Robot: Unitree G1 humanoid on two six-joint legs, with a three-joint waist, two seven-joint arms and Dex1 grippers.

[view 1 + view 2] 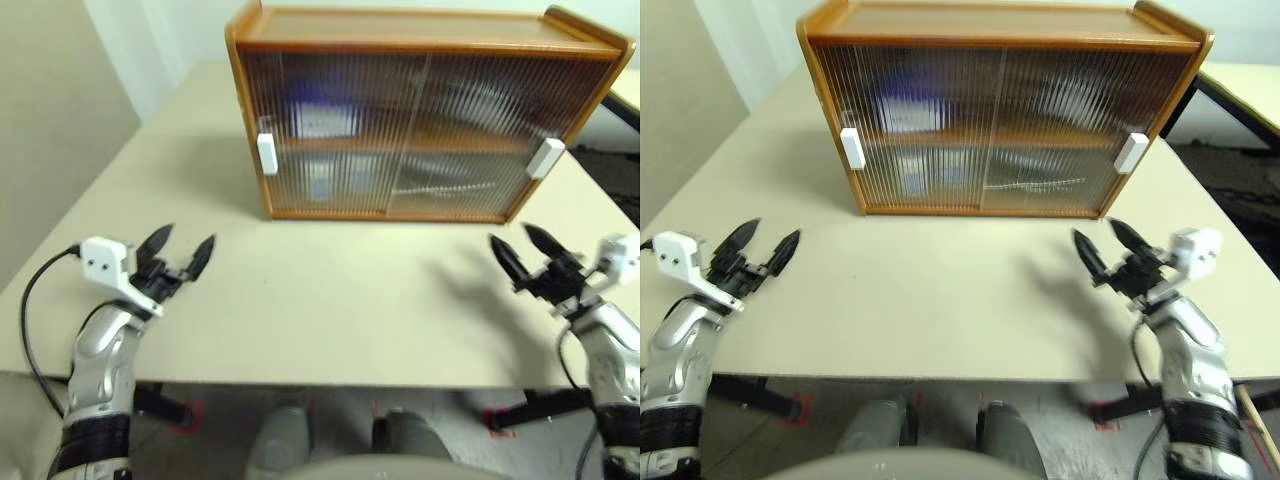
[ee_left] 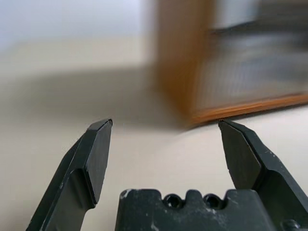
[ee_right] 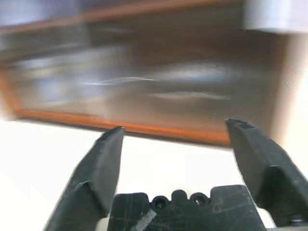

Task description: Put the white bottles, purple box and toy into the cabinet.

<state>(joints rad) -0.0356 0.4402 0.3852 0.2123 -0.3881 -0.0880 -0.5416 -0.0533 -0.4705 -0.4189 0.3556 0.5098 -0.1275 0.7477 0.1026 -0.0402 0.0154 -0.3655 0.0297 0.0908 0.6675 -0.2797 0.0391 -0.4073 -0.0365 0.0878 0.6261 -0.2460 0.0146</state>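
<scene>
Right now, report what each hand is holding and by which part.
Nothing is held. The left hand and the right hand both stand open and empty above the table, short of the cabinet.

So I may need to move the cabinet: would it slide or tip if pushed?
The cabinet looks wide and low with a flat base on the table, so it would probably slide, not tip. Its wood frame looks stiff and fairly heavy. The ribbed doors may shift sideways.

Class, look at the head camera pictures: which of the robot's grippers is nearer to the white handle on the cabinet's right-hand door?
Right. The right gripper, open, hovers just below and in front of that handle; the left gripper, also open, is across the table.
</scene>
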